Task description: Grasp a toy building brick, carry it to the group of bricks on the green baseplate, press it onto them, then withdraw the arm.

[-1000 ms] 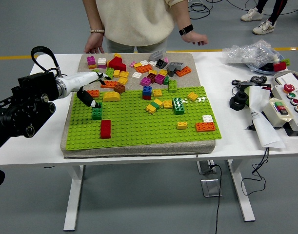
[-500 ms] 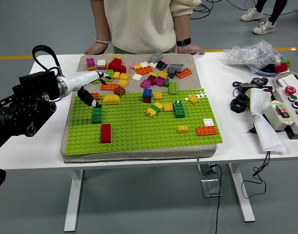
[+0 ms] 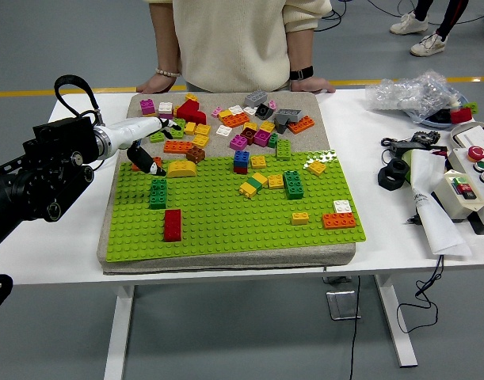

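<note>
Lifted clear of the green brick (image 3: pixel 158 192), which now stands on the green baseplate (image 3: pixel 226 222) just below it with long axis running near-to-far, the left hand (image 3: pixel 149 150) hovers empty, fingers loosely curled downward.

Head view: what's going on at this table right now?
The left robot hand reaches over the far left corner of the green studded baseplate, above a dark green brick stack, near the loose pile of coloured toy bricks. A person in a cream sweater rests both hands on the far edge.
</note>
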Tool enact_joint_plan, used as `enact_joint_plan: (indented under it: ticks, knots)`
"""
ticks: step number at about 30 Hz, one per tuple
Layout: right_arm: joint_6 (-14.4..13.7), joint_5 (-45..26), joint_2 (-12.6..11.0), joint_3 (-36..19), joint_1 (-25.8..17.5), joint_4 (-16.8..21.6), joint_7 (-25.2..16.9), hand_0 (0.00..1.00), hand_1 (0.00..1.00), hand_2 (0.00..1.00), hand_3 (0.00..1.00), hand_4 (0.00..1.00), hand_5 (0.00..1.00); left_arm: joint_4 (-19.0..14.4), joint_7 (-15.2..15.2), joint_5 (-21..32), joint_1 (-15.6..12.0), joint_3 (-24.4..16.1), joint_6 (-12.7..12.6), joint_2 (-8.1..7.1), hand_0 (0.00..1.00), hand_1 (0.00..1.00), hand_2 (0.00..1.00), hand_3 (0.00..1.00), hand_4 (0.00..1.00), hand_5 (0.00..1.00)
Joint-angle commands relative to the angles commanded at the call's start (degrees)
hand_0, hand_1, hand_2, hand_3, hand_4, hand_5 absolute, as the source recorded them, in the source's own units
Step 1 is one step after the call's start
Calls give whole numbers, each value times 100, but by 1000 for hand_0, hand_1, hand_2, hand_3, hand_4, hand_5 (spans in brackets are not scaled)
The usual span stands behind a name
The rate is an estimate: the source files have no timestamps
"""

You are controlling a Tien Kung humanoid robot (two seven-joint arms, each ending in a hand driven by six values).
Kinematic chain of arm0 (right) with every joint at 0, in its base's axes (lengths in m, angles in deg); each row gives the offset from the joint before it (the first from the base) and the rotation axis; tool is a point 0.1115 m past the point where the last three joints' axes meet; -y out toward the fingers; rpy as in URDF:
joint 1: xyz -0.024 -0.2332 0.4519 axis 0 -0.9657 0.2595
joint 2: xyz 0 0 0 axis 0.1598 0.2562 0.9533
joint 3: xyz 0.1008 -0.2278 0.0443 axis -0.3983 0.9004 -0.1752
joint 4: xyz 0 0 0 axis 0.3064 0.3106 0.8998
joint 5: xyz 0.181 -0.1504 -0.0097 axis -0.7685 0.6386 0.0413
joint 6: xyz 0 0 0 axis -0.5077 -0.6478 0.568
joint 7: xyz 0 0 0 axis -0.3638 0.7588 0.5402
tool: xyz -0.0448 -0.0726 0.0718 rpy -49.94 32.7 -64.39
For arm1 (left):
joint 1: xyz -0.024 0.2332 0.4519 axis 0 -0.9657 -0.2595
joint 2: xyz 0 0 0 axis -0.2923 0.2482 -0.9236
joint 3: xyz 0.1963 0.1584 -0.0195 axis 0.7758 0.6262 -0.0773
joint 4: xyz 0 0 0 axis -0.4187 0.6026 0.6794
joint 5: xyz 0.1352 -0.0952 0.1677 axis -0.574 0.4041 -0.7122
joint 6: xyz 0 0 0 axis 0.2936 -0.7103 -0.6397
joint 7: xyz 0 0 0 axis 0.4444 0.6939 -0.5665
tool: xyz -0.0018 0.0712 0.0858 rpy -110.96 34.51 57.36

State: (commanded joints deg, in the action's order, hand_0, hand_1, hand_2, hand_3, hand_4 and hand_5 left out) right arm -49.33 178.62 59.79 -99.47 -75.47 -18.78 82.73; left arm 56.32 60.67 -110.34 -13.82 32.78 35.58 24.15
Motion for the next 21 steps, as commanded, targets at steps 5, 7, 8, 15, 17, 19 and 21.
enact_joint_plan:
  ticks: [5,7,8,15,17,19,21]
  knots:
    - [5,11,3,8,5,0,0,775,704,747,766,998,772,2,3,-1,10,-11,-4,7,982,960,835,941,921,77]
    - [6,15,4,9,7,0,1,775,704,747,766,998,772,-7,4,-7,9,-26,-4,6,982,960,835,941,921,77]
    - [7,17,5,10,8,0,1,775,704,747,766,998,772,-13,5,-12,7,-36,-2,6,982,960,835,941,921,77]
    - [10,37,5,2,-2,0,5,775,705,747,766,998,771,-212,43,-166,-62,-265,70,-35,981,959,827,934,922,76]
    - [10,37,6,-1,-4,0,4,775,705,747,766,998,770,-321,80,-264,-118,-365,142,-65,970,952,786,899,921,75]
    - [7,33,7,-6,-6,0,2,775,705,747,766,998,770,-467,118,-376,-175,-480,207,-96,970,952,786,899,921,75]
    - [2,21,9,-11,-13,0,1,775,705,747,766,998,770,-608,174,-510,-244,-609,320,-133,970,952,786,899,921,75]
